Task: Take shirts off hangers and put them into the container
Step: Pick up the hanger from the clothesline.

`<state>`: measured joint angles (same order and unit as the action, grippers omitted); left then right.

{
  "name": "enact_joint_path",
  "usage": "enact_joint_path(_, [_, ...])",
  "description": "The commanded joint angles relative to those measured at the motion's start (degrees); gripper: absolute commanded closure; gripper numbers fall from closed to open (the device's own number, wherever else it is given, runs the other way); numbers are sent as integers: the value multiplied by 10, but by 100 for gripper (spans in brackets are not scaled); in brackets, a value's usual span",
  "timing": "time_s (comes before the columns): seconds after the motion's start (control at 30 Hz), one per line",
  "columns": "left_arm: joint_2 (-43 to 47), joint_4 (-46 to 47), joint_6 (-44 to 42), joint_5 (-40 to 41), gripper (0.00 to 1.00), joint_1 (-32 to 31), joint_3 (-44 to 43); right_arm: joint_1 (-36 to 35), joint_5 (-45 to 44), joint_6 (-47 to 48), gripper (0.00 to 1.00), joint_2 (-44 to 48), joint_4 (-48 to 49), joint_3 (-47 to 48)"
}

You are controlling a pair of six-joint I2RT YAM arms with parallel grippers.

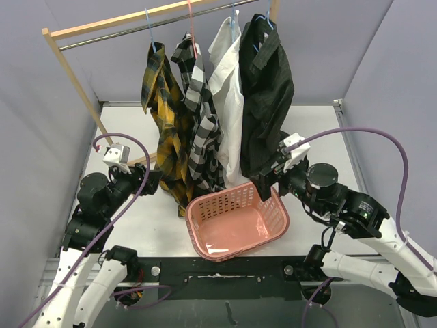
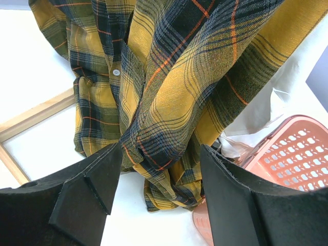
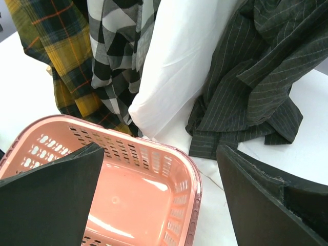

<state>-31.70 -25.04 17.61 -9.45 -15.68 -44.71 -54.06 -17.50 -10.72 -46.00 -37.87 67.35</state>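
Observation:
Four shirts hang side by side on hangers: yellow-and-black plaid (image 1: 167, 130), black-and-white check (image 1: 198, 116), plain white (image 1: 229, 89) and black with faint stripes (image 1: 266, 89). Thin wire hanger hooks, such as a light blue one (image 1: 149, 27) and a pink-red one (image 1: 191, 24), sit on the rail. The empty pink basket (image 1: 239, 219) stands in front of the shirt hems. My left gripper (image 1: 151, 179) is open, and the plaid shirt's bunched lower sleeve (image 2: 154, 143) hangs just beyond its fingertips (image 2: 87, 189). My right gripper (image 1: 270, 178) is wide open over the basket's rim (image 3: 195, 179), below the black shirt's hem (image 3: 241, 118).
A wooden rack (image 1: 75, 75) with a metal rail (image 1: 123, 34) carries the hangers. Its wooden base bar (image 2: 36, 115) lies on the white table at the left. Grey-purple walls close in the left, back and right sides.

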Motion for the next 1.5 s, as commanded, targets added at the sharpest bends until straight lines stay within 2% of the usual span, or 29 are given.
enact_joint_path(0.0, [-2, 35, 1, -7, 40, -1, -5, 1, -26, 3, 2, 5, 10, -6])
enact_joint_path(0.07, [-2, 35, 1, -7, 40, -1, -5, 1, -48, 7, 3, -4, 10, 10])
enact_joint_path(0.1, [-2, 35, 1, -7, 40, -1, -5, 1, -63, 11, 11, -12, 10, 24])
enact_joint_path(0.13, [-1, 34, 1, -7, 39, -1, -5, 1, -76, 20, 28, -25, 10, 42])
enact_joint_path(0.17, [0, 34, 1, -6, 39, -1, -5, 2, -93, 26, 50, -40, 8, 67])
enact_joint_path(0.2, [0, 34, 1, -5, 40, -1, -5, 2, -115, 33, 87, -59, 3, 97])
enact_joint_path(0.23, [0, 34, 1, -4, 40, -1, -5, 3, -135, 37, 99, -82, -8, 130])
enact_joint_path(0.4, [-2, 34, 1, -8, 40, 1, -5, 20, -156, 110, 100, -206, -27, 295])
enact_joint_path(0.5, [-1, 34, 2, -10, 40, 3, -5, 65, -139, 134, 99, -269, -32, 388])
enact_joint_path(0.67, [-1, 34, 2, -10, 39, 4, -5, 199, -31, 135, 53, -352, -28, 525])
enact_joint_path(0.73, [-1, 33, 2, -9, 40, 4, -5, 251, 16, 135, 39, -381, -22, 578])
enact_joint_path(0.77, [-1, 33, 2, -9, 40, 3, -5, 267, 33, 134, 37, -396, -23, 602])
enact_joint_path(0.9, [-1, 33, 2, -9, 39, 4, -5, 317, 91, 134, 36, -444, -33, 675])
enact_joint_path(1.17, [1, 33, 2, -8, 40, 5, -5, 458, 316, 40, 43, -485, -29, 696])
enact_joint_path(1.3, [1, 33, 2, -10, 40, 6, -5, 469, 385, 30, 45, -497, -33, 692])
enact_joint_path(1.47, [2, 33, 2, -9, 40, 6, -5, 469, 414, 24, 46, -492, -25, 664])
